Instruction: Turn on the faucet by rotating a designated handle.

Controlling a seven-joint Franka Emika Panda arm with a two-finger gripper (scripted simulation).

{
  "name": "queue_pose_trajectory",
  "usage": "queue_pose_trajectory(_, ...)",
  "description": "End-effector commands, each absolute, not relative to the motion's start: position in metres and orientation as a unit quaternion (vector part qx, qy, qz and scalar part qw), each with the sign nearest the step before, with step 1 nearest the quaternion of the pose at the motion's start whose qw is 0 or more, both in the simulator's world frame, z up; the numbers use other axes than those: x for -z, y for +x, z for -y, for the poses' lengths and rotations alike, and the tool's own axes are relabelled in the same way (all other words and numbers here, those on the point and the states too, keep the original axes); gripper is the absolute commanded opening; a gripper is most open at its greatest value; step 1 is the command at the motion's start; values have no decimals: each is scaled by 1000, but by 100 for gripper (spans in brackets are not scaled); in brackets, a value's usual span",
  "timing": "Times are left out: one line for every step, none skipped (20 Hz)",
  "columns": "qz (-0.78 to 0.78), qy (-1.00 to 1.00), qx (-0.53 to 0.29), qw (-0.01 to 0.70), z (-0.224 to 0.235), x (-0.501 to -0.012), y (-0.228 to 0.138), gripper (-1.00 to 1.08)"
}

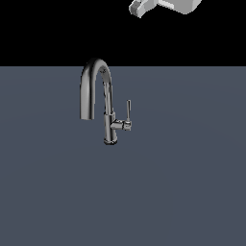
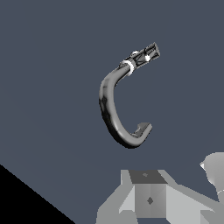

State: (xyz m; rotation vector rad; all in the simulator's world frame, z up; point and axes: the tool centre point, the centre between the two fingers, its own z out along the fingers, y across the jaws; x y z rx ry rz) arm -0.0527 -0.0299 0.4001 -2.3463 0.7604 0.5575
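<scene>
The faucet (image 1: 106,103) stands upright on the flat grey-blue surface, with its dark chrome spout arching toward the exterior view's left. The handle (image 1: 128,110) is a thin lever pointing straight up from a short stub on the column's side toward the exterior view's right. Only a grey-white piece of my gripper (image 1: 139,6) shows at the top edge, high above the faucet and well clear of it, toward the exterior view's right. In the wrist view the faucet (image 2: 109,109) appears from above as a curved hook. Grey gripper parts (image 2: 148,197) fill the edge, and the finger gap is not shown.
The grey-blue surface (image 1: 192,182) spreads around the faucet on all sides. Beyond its far edge is black background. No other object shows.
</scene>
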Motion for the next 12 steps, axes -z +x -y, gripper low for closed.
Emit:
queue_pose_trajectory(-310,-864,-230,324,34,-386,-40,-100)
queue_pose_trajectory(-319,-855,-238,333,35,-381,-36,-100)
queue_pose_trajectory(-328,-846,-246,342,36,-375,-31,-100)
queue_pose_trajectory(-337,-836,-254,351,38,-368,-27,-100)
queue_pose_trajectory(-346,-826,-262,360,39,-362,-22,-100)
queue_pose_trajectory(-354,-816,-270,368,40,-356,-18,-100)
queue_pose_trajectory(-363,-805,-278,377,41,-349,-14,-100)
queue_pose_trajectory(-372,-795,-286,386,42,-343,-10,-100)
queue_pose_trajectory(-380,-784,-293,394,43,-336,-7,-100)
queue_pose_trajectory(-389,-772,-301,402,44,-329,-3,-100)
queue_pose_trajectory(-397,-760,-309,411,45,-322,0,-100)
queue_pose_trajectory(-406,-748,-316,419,46,-315,4,-100)
